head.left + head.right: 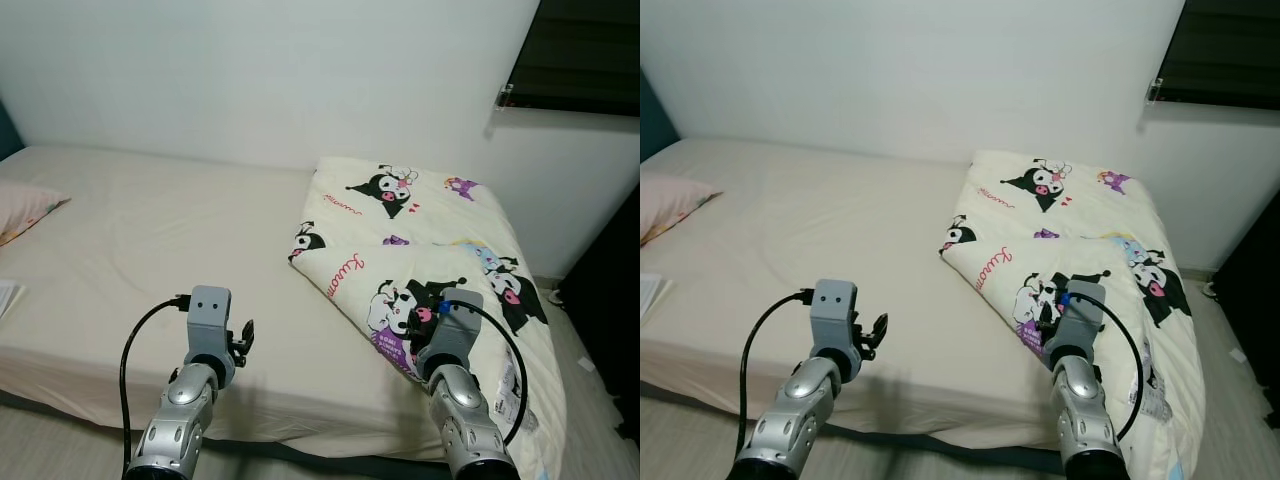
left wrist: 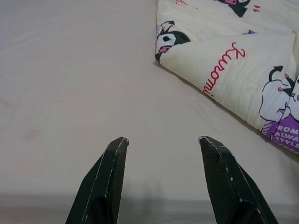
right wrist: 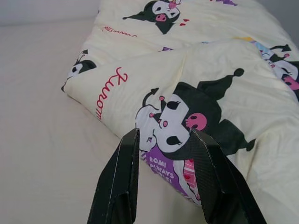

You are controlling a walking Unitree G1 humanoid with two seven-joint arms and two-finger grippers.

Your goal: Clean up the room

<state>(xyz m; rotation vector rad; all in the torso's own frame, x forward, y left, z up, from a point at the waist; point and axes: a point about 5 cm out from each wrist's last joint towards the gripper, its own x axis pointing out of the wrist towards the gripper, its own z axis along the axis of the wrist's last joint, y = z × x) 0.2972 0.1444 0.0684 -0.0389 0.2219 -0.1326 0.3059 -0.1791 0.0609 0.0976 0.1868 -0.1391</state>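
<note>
Cream-yellow cotton printed with black-and-pink cartoon characters and red script makes up the comforter (image 1: 420,250), which lies folded back on itself over the far-right part of the bed (image 1: 150,250), its lower edge spilling over the bed's near right corner. The folded corner with a character's face points out toward the bare sheet, ahead of and between the two arms.

The right gripper (image 3: 161,140) hovers well above the comforter's near flap, its two black fingers (image 3: 119,177) parted by a moderate gap and holding nothing; between and beyond them sits a large printed character over a purple patch with white lettering. The cloth lies directly under and ahead of these fingertips, though they do not touch it.

The left gripper (image 2: 163,142) is spread wider, also empty, poised over the plain cream sheet near the bed's front edge. The comforter's folded corner lies ahead of it and off toward the right arm's side, well apart from its fingers (image 2: 107,182).

Farther out to the left arm's side, a pale pink pillow (image 1: 25,210) rests at the bed's edge. Beyond the bed stands a white wall (image 1: 260,70), with a dark window (image 1: 585,50) above the comforter's far end.
</note>
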